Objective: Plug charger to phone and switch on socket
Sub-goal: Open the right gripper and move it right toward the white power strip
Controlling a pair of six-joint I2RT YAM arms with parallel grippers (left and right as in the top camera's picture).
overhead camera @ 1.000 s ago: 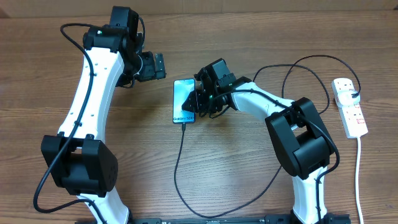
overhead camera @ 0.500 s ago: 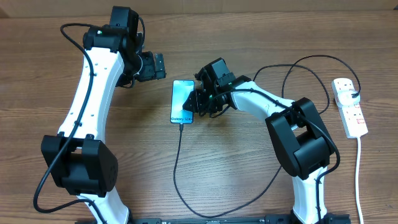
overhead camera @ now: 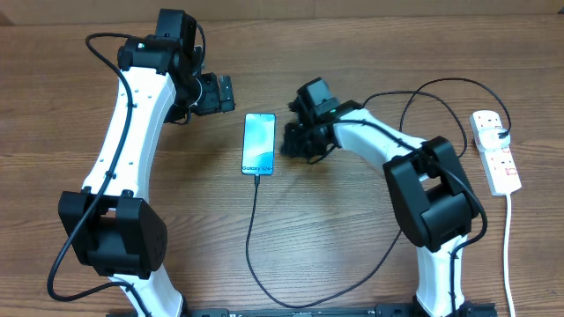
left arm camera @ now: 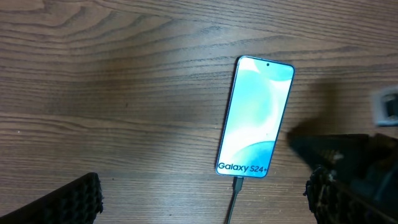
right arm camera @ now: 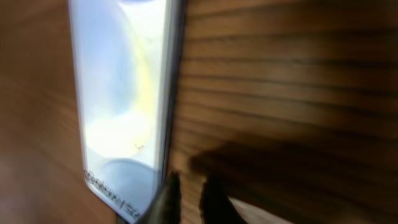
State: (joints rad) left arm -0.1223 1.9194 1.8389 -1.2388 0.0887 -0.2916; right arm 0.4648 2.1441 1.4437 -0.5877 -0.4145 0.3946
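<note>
Overhead: phone (overhead camera: 259,144) lies flat, screen up, on the wooden surface (overhead camera: 176,264). Charger (overhead camera: 249,238) is plugged into the phone's lower end, and its cable loops away below the phone. Right end effector (overhead camera: 291,143) sits just right of the phone, not touching it, jaws closed, nothing held. Left end effector (overhead camera: 226,93) is up-left of the phone, apart from it, jaws wide. Socket (overhead camera: 496,151) lies far right of the phone.

Left wrist: phone lies ahead of the wide-spread fingers (left arm camera: 74,199), with the connector in its lower edge.

Right wrist: fingertips (right arm camera: 169,193) are pinched nearly together and empty, just beside the phone's long edge at the lettered end.
</note>
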